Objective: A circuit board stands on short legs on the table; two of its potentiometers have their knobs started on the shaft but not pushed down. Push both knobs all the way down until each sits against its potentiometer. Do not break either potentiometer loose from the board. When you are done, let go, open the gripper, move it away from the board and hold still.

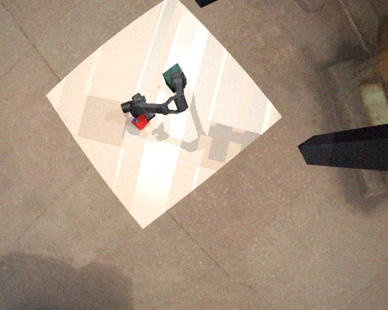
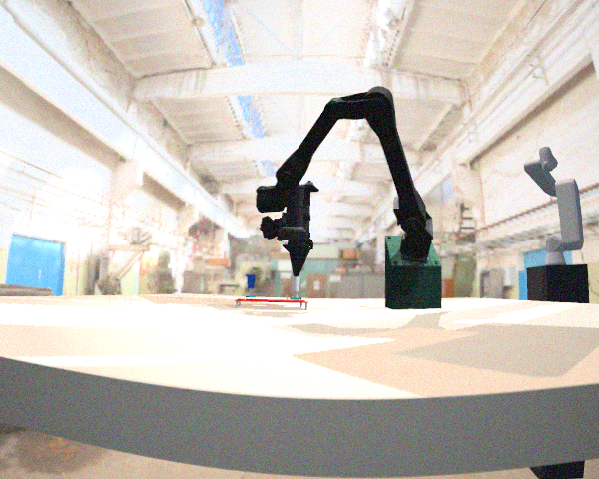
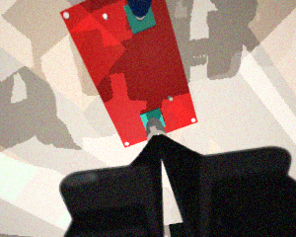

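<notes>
1. Top: Sunlit desk (image 1: 160,180) (image 2: 290,371) is carrying the red circuit board (image 1: 140,122) (image 2: 272,300) (image 3: 148,64), arm leaning over it.
2. Exterior: clenched claw (image 2: 298,273) (image 3: 158,139) is pointing down above the pale knob (image 2: 296,286) (image 3: 155,129); blue knob (image 2: 250,280) (image 3: 139,7) is standing upright.
3. Wrist: claw tips are meeting at the pale knob.

red circuit board (image 1: 141,123) (image 2: 272,300) (image 3: 148,64) on short legs, blue knob (image 1: 135,120) (image 2: 250,281) (image 3: 140,7) upright
</notes>
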{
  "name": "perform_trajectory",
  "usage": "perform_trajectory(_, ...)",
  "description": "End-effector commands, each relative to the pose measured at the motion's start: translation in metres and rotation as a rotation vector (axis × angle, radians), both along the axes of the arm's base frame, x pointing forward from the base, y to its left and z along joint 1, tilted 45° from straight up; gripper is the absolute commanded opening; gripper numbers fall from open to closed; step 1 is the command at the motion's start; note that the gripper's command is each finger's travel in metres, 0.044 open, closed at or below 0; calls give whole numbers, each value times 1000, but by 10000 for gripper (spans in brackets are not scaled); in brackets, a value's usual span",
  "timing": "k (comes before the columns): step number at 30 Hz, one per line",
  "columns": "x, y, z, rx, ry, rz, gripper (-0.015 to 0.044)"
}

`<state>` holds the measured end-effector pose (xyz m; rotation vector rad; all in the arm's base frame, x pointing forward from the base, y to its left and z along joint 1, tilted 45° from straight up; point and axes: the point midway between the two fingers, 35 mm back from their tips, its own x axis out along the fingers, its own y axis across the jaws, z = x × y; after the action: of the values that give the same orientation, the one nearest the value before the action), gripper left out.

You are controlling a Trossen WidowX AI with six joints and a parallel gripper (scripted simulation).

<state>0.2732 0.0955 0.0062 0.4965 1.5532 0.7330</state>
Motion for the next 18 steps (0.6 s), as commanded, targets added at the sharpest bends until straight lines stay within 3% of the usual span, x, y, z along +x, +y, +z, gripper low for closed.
perform_trajectory(1,0,4,-2,1,-1,9,0)
perform_trajectory(18,0,7,-4,1,-1,9,0)
